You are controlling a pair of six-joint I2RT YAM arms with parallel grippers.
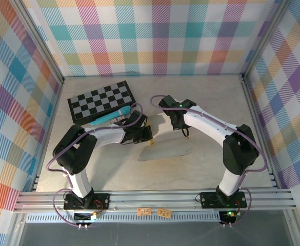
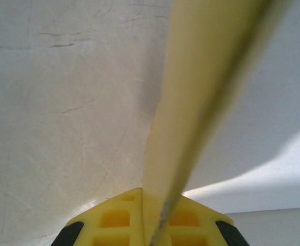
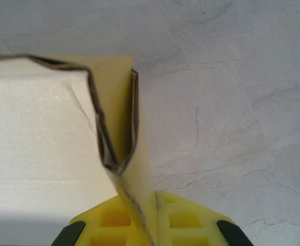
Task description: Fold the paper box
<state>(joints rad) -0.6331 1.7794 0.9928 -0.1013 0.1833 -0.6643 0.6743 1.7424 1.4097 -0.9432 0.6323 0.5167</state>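
The left hand [image 2: 148,212] is clamped on an edge of the box [image 1: 166,150]. The right hand [image 3: 142,215] pinches a folded flap. Both are near the middle of the desk.

paper box [image 3: 42,128]: thin cardboard, matt, fibrous cut edges. table [image 1: 206,97]: smooth, pale, stone-look w/ hairline veins, slight sheen. right gripper [image 3: 143,215] pads [image 3: 183,218]: yellow plastic, satin. frame rails [image 1: 155,197]: brushed metal.
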